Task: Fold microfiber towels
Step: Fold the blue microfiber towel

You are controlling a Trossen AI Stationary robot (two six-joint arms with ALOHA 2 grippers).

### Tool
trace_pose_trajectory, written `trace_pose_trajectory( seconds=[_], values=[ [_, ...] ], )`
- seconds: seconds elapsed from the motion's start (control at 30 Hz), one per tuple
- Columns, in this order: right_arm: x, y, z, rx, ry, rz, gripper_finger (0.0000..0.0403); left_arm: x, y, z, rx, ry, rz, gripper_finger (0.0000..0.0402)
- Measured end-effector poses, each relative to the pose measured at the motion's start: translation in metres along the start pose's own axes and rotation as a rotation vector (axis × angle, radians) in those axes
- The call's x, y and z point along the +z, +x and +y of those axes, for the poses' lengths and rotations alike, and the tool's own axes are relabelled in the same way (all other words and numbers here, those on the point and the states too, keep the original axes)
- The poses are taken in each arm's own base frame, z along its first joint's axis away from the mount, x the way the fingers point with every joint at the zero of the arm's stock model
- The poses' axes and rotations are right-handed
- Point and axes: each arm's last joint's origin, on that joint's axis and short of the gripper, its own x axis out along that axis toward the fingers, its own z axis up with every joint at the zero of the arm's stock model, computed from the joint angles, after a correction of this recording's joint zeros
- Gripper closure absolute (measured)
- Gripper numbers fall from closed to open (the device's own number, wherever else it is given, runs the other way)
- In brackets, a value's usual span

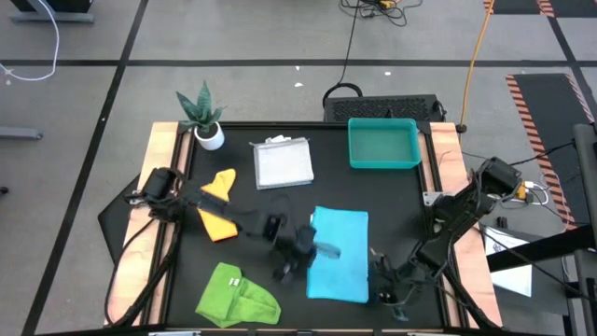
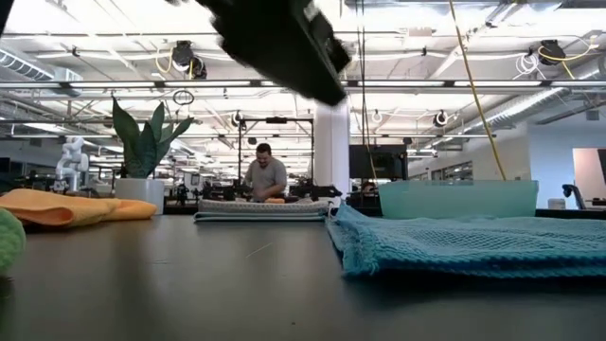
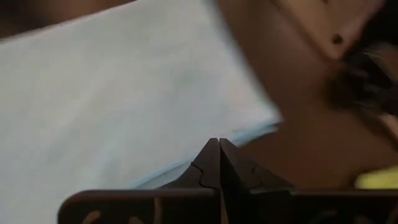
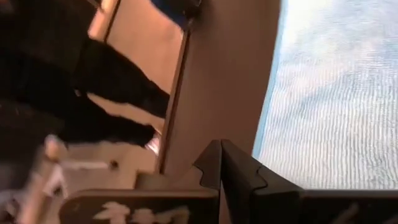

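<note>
Left pincer (image 3: 219, 163) closed, empty | over blue towel (image 1: 340, 254) | right pincer (image 4: 221, 165) closed

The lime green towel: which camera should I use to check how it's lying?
The high view: it shows the whole lime green towel bunched at the table's near left corner, apart from both grippers. The low view catches only a green sliver at its left edge. The left wrist view shows only a blurred yellow-green patch, perhaps it; the right wrist view shows none.
</note>
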Motion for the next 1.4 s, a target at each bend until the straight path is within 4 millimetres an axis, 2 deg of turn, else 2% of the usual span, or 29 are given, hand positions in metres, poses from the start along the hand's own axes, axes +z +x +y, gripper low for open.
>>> trace_pose_trajectory(
  seconds=[0.13,0.27,0.33,0.53,0.7,0.93,1.27,1.4],
  values=[
    [-0.003,0.000,0.002,0.005,-0.130,0.006,0.0399,0.007,0.013,-0.034,0.024,0.104,-0.031,0.0384],
    [-0.002,0.000,0.002,0.003,-0.274,-0.002,0.0379,0.009,0.034,-0.053,0.031,0.184,-0.095,0.0344],
    [-0.002,0.000,0.002,-0.012,-0.331,-0.014,0.0362,0.010,0.041,-0.056,0.026,0.215,-0.126,0.0319],
    [-0.008,0.001,-0.005,-0.028,-0.390,0.005,0.0288,-0.005,0.057,-0.050,-0.001,0.263,-0.045,0.0245],
    [-0.014,0.002,-0.011,-0.036,-0.392,0.019,0.0237,-0.014,0.071,-0.052,-0.068,0.318,-0.014,0.0210],
    [-0.015,0.004,-0.011,-0.034,-0.415,0.014,0.0225,-0.023,0.076,-0.042,-0.028,0.279,0.052,0.0211],
    [-0.015,0.004,-0.012,-0.055,-0.416,0.000,0.0234,-0.028,0.079,-0.038,-0.073,0.257,0.074,0.0254],
    [-0.018,0.011,-0.014,-0.065,-0.437,0.009,0.0234,-0.028,0.079,-0.037,-0.067,0.252,0.078,0.0267]
  ],
)
